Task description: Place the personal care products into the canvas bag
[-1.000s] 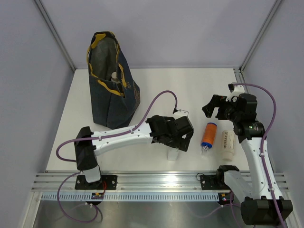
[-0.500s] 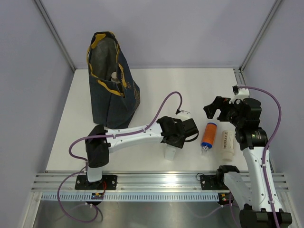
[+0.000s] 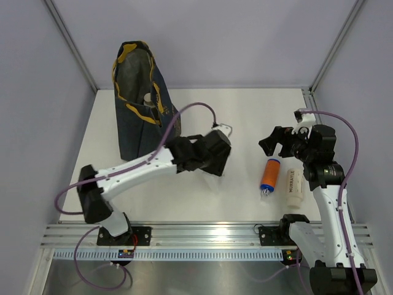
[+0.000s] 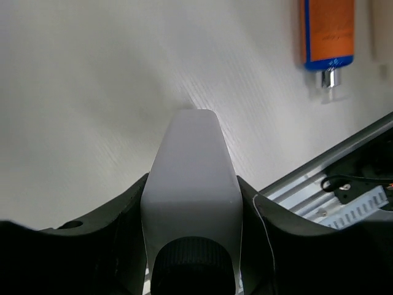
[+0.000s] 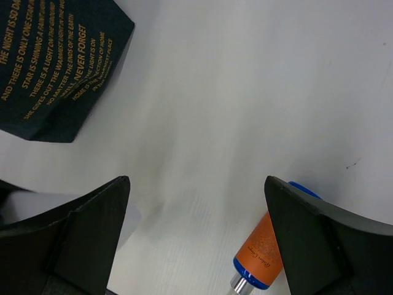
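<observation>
Your left gripper [image 4: 191, 206] is clamped on a whitish plastic squeeze tube with a flat crimped end [image 4: 191, 160], with the jaws closed in on its flanks. It looks lifted clear of the white table [image 3: 202, 110], roughly between the tall dark navy canvas bag with mustard handles [image 3: 144, 123] and the stuff lying on the right.

My guess is that tube is light and squishy, so it'll flex under the pads and could swivel. A hold on the fatter body near the cap end seems safer than on the thin crimp. The surface looks smooth and matte, with no print I can see. There's something dark and ribbed at the near end, probably the cap.

Your right gripper [image 5: 196, 184] is spread wide with nothing in it. It hovers near the orange cylindrical bottle with blue cap [image 3: 268, 175], which lies on its side next to a cream-coloured bottle [image 3: 295, 187]. Both look rigid and likely to roll, so grab them across the middle.
</observation>
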`<state>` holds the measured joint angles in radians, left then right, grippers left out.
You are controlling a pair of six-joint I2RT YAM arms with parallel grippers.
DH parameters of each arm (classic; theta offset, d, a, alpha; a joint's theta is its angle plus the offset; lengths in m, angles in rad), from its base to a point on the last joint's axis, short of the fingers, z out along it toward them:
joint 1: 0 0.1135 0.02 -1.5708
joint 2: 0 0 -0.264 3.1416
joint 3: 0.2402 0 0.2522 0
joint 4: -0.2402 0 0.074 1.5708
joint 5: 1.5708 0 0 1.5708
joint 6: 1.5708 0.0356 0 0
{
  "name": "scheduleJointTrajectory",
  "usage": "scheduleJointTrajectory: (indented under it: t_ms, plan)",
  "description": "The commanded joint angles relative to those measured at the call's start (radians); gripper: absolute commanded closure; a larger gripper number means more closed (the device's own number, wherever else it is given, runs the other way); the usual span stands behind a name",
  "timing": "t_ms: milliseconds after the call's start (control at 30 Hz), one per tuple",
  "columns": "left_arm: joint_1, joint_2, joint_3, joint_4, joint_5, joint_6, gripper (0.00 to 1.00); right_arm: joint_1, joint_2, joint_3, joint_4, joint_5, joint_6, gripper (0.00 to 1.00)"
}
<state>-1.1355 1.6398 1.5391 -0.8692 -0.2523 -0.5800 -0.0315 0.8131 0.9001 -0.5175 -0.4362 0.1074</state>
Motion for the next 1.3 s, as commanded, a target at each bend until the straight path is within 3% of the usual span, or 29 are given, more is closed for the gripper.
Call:
scheduleJointTrajectory:
  t_ms: [0, 200, 367, 500, 700, 1067, 1267]
  plan:
    - [0.156, -0.227, 0.029, 0.213, 0.123, 0.094, 1.00, -0.004, 0.008, 0.040, 0.027, -0.124, -0.077, 0.00]
    - [0.388, -0.268, 0.163, 0.260, 0.355, 0.131, 1.00, -0.004, 0.081, 0.069, 0.033, -0.127, -0.084, 0.01]
    - [0.600, -0.198, 0.459, 0.233, 0.452, 0.105, 1.00, -0.002, 0.153, 0.102, 0.040, -0.141, -0.074, 0.01]
    - [0.782, -0.126, 0.614, 0.272, 0.437, 0.069, 1.00, -0.004, 0.196, 0.115, 0.051, -0.141, -0.068, 0.00]
    - [0.965, -0.113, 0.625, 0.432, 0.363, -0.029, 1.00, -0.004, 0.245, 0.112, 0.059, -0.165, -0.048, 0.00]
    - [1.037, -0.052, 0.606, 0.407, 0.125, 0.135, 1.00, -0.004, 0.311, 0.141, 0.070, -0.177, -0.058, 0.01]
    - [1.040, -0.034, 0.515, 0.404, 0.136, 0.209, 1.00, -0.004, 0.328, 0.160, 0.036, -0.239, -0.150, 0.00]
